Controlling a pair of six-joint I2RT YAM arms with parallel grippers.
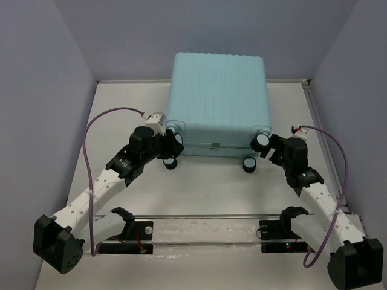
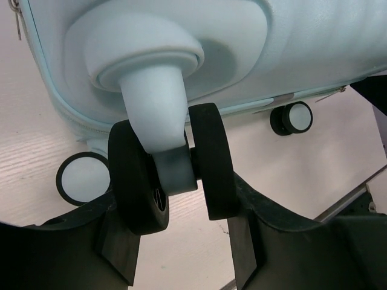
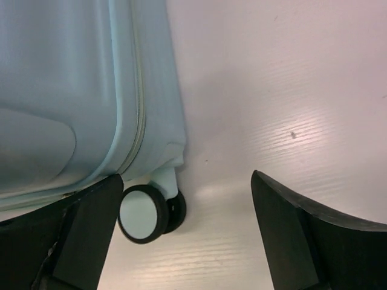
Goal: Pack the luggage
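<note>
Luggage (image 1: 217, 103) lies flat on the surface (image 1: 205, 193), far centre. The lid is down and the wheeled end faces me. It looks closed; I can't tell whether the zip is run all the way round. There are no loose items anywhere that I can see, so I judge the filling part done and the task late on.

Left fingers (image 2: 118, 244) are pinching the near-left caster wheel (image 2: 172, 169), one finger on each outer face of the twin black wheel, with the pale stem rising between. The grip looks seated, not just on the tips.

Right fingers (image 3: 302, 241) are spread wide and hold nothing. They hang by the near-right corner of the case. The near-right caster wheel (image 3: 145, 212) sits low in the gap, just beside one finger, and I can't tell whether it touches. The bare surface fills the rest of the gap.

My read of the step in hand: handling the shut case by its wheels, left side gripped and right side not yet.

The next move calls for the right fingers to line up around that wheel or its stem and close squarely, matching the left. Then both arms move together, so the case doesn't yaw about one corner.

Risk, as a guess: the casters swivel, so a wheel could twist in the pinch. The smooth shell would slide easily on this surface.
</note>
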